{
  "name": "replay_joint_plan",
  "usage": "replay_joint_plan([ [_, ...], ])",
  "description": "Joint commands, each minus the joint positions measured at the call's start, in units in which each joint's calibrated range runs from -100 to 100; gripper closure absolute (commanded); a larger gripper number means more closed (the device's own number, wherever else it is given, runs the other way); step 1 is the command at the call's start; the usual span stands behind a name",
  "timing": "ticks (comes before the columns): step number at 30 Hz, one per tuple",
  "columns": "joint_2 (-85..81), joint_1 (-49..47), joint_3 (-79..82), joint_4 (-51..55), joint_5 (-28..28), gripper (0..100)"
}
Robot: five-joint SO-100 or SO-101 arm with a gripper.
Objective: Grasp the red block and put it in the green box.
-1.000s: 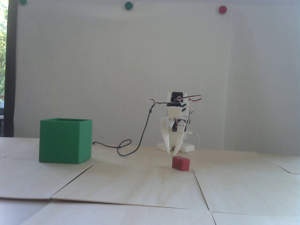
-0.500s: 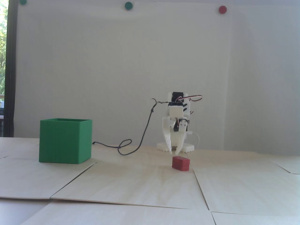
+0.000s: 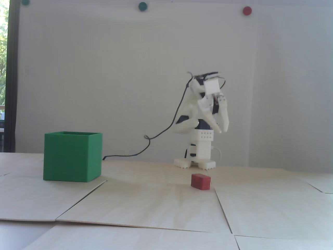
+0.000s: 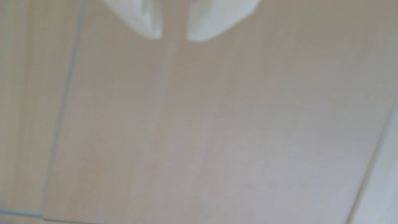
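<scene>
Fixed view, listed from the near edge back. Item: pale wooden panels [image 3: 161, 205] laid edge to edge, seams running away toward the wall, covering the table. Item: the red block [image 3: 200, 181], small, lying flat on a panel just beside a seam, below the gripper and a little to its left in this view, well apart from it, nothing touching it. Item: the green box [image 3: 72, 156], open-topped, standing upright on the panels far to the left of the gripper and lower than it; its inside is hidden from here. Item: a dark cable [image 3: 166, 129], running from behind the box across the table and up to the top of the arm. Item: the white arm [image 3: 200, 145], base feet planted just behind the block, upper part folded high. Item: the gripper [image 3: 220, 130], raised in the air above the base, fingers slanting down and to the right, tips close together with only a narrow gap, nothing between them. Item: white wall [image 3: 130, 78] behind, carrying two green dots [image 3: 142, 6] and one red dot [image 3: 247, 10] along the top. Wrist view, blurred: both fingertips [image 4: 150, 23] enter from the top edge, a slim gap between them, holding nothing; below them only a wooden panel [image 4: 215, 129] and its seams.
</scene>
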Motion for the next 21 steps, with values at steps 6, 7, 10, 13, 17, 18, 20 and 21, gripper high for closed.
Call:
replay_joint_plan([
  [6,41.1,-1.1,-26.0,-8.7,-5.2,97],
  [7,46.5,-0.2,-29.5,-8.7,-5.8,97],
  [10,56.2,1.9,-36.4,-8.7,-6.9,97],
  [13,66.0,4.2,-44.5,-8.7,-8.0,97],
  [17,76.5,8.3,-53.9,-8.7,-9.1,97],
  [18,79.1,9.3,-55.9,-8.7,-9.2,97],
  [20,84.4,11.4,-60.5,-8.7,-9.2,97],
  [21,86.5,12.4,-62.4,-8.7,-9.2,97],
])
